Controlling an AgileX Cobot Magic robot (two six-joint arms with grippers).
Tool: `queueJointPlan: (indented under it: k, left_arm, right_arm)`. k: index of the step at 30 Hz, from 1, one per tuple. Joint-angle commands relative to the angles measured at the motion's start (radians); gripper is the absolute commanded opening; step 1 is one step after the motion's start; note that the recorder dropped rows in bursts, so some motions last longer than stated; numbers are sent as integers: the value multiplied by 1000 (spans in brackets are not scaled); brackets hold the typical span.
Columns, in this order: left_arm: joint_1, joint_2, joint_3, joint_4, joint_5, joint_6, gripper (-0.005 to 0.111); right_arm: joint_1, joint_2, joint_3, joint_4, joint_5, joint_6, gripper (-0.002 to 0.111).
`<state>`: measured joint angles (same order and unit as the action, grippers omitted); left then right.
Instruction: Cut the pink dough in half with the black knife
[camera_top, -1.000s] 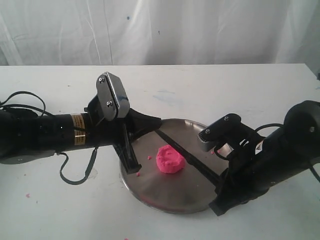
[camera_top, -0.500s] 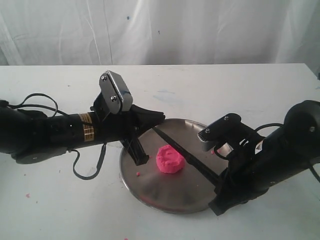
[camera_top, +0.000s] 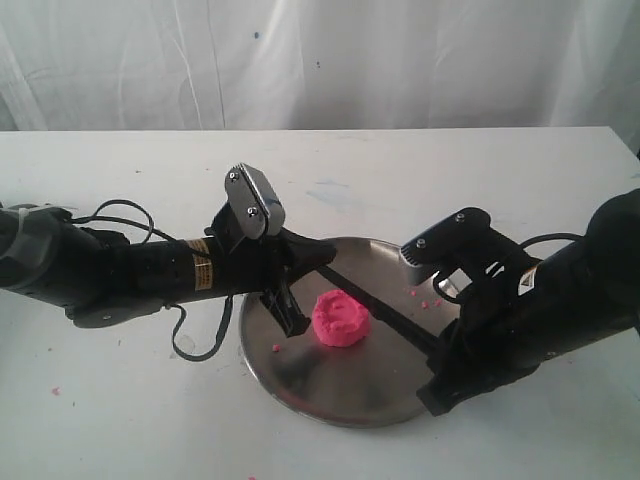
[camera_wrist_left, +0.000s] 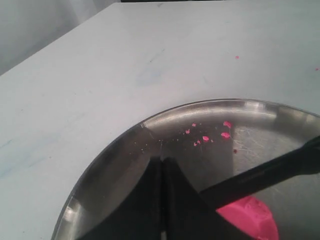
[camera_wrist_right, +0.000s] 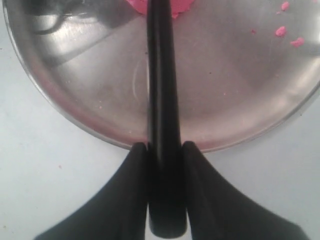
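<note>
The pink dough (camera_top: 341, 319), one round dimpled puck, lies on the round steel plate (camera_top: 300, 385). The black knife (camera_top: 385, 317) runs slantwise over the plate just behind the dough, its blade tip near my left gripper. My right gripper (camera_top: 437, 352) is shut on the knife's handle (camera_wrist_right: 164, 150) at the plate's near right rim. My left gripper (camera_top: 326, 252) is shut and empty, hovering over the plate's far left part, close beside the dough (camera_wrist_left: 250, 215) and next to the blade (camera_wrist_left: 260, 175). In the right wrist view only an edge of the dough (camera_wrist_right: 175, 6) shows.
Small pink crumbs (camera_wrist_left: 215, 134) lie on the plate and on the white table (camera_top: 420, 170), one of them (camera_top: 55, 391) at the far left. A black cable (camera_top: 195, 335) loops under my left arm. A white cloth hangs behind the table.
My left arm has swung right and forward, bringing its shut gripper from the plate's left rim in over the plate next to the dough. The right arm has shifted slightly, still holding the knife.
</note>
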<state>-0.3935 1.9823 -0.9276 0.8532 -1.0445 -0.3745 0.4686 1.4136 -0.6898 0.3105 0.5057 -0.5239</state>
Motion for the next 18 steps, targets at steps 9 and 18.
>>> queueJointPlan:
  k: [9,18]
  left_arm:
    - [-3,0,-4,-42,48,16,0]
    - [-3,0,-4,-84,46,40,0]
  right_arm:
    - [1,12,-7,6,-23,7,0]
    - [1,14,-7,4,-63,5,0]
